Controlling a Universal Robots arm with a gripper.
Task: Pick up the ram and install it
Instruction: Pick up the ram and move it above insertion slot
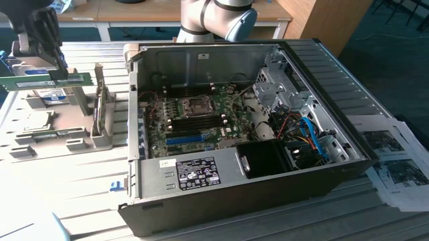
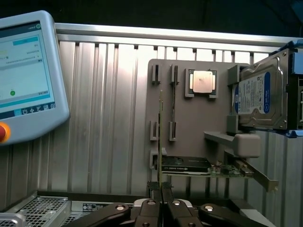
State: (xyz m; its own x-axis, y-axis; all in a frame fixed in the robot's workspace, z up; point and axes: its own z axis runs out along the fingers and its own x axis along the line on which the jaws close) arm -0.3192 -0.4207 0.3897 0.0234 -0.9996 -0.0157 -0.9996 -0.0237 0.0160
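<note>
The fingers are clenching the ram by its flat faces, holding the green stick level in the air above the grey parts fixture, at about ten o'clock from the open computer case in the exterior view. The ram is touching nothing but the fingers and is sitting well apart from the motherboard. In the wrist view it is showing edge-on as a slim line. The grip is looking off-centre, so the stick is likely prone to pivoting or slipping. It is also risking a knock against the case wall, or a tilted entry jamming at the dark memory slots near the processor socket.
</note>
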